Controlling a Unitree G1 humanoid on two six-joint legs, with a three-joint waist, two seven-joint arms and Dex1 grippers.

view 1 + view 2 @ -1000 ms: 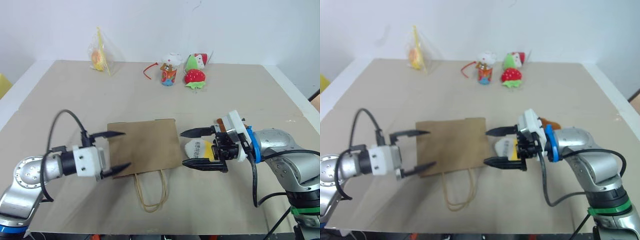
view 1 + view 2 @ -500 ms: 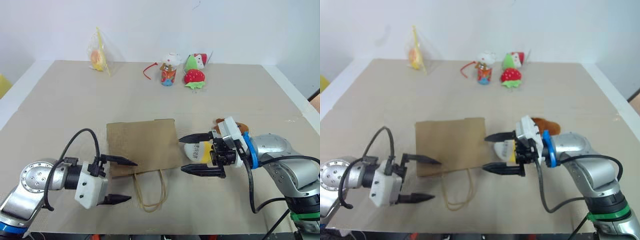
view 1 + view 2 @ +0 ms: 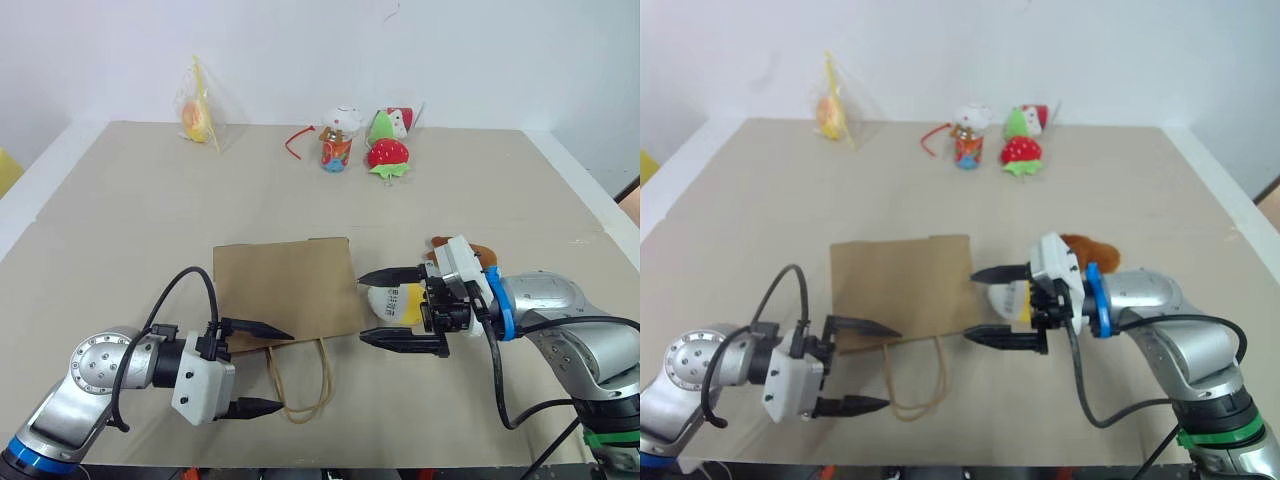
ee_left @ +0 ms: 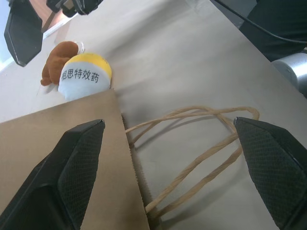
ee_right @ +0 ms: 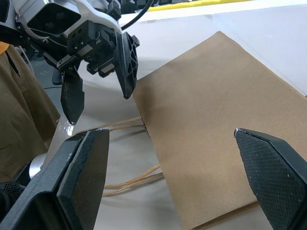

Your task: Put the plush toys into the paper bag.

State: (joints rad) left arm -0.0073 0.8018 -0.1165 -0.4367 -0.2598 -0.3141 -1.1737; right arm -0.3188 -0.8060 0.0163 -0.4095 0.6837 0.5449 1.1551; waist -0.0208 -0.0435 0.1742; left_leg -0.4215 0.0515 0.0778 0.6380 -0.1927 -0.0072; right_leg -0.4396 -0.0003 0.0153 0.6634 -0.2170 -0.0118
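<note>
Left eye view: both grippers' fingers spread wide and empty, left over the paper bag's handles, right around the egg-shaped plush.

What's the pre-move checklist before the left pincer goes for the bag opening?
1. Left pincer open: ok, jaws spread wide and empty.
2. Left pincer lined up at the handle end of the paper bag: ok, its fingers straddle the bag's corner and the handles.
3. Bag mouth open: not ok, the bag lies flat and closed on the table.
4. Right pincer open: ok, empty, fingers apart.
5. Egg-shaped plush within the right pincer's reach: ok, it lies just behind the open fingers, beside the bag.
6. Brown plush free to pick: cannot tell, partly hidden behind the right arm.
</note>
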